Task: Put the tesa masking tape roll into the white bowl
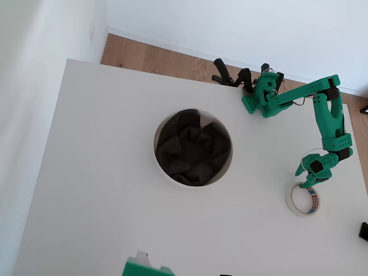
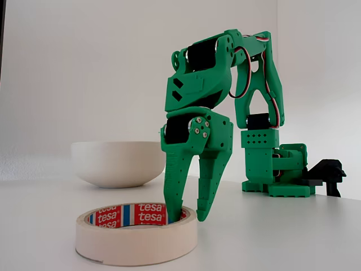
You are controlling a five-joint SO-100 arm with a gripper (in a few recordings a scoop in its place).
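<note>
While the tesa masking tape roll lies flat on the table, well apart from the white bowl, the spread gripper straddles its wall; grasping, carrying and dropping remain.

The white table carries everything, and the rest is placed from it. A strip of light wooden floor runs along its far edge in the overhead view, with white wall beyond that. A green block juts in at the table's near edge, and a small dark object sits at its right edge
</note>
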